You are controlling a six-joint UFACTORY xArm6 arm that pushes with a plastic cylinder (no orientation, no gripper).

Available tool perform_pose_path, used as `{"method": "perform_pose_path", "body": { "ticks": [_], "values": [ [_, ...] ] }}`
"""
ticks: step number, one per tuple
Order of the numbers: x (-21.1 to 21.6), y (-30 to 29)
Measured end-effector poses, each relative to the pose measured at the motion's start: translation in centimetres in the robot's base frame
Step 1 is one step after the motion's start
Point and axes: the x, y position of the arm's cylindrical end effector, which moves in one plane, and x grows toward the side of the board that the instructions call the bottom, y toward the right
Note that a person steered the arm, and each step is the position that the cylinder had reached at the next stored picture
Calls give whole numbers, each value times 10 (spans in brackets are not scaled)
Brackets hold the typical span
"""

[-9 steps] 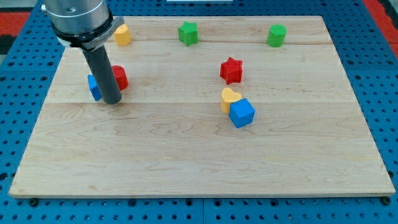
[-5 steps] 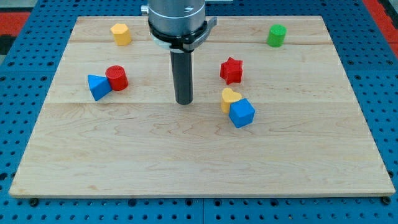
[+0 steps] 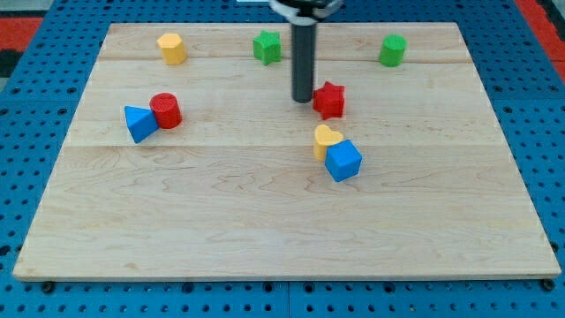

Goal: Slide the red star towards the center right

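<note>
Tip: my tip (image 3: 303, 99), the lower end of the straight dark rod, rests on the pale wooden board (image 3: 265, 221) at the red star's left edge, touching it or a hair short of it; I cannot tell which. The rod has no jaws, so there is nothing to open, close or clamp.
Red star: the small red star-shaped block (image 3: 329, 100) lies just to the view's right of the tip, in the upper middle part of the board, somewhat right of centre.
Yellow heart: the yellow heart-like block (image 3: 325, 139) sits just below the red star, apart from it.
Blue cube: the blue cube-shaped block (image 3: 343, 161) touches the yellow heart on its lower right side, so it lies below the red star and slightly to its right.
Green star: the green star-shaped block (image 3: 267, 47) stands up and to the left of the red star, just left of the rod.
Green cylinder: the green, roughly cylindrical block (image 3: 393, 50) stands up and to the right of the red star, near the board's top edge.
Red cylinder: the red cylinder block (image 3: 165, 110) lies well to the left of the red star, at nearly its height.
Blue triangle: the blue triangular block (image 3: 139, 123) touches the red cylinder on its lower left, farther still from the red star.
Yellow block: the yellow block of faceted shape (image 3: 172, 49) lies far to the upper left of the red star, near the top edge.
</note>
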Motion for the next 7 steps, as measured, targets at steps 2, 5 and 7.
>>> {"method": "perform_pose_path", "body": {
  "ticks": [2, 5, 7],
  "values": [
    [12, 49],
    [42, 39],
    [58, 99]
  ]
}}
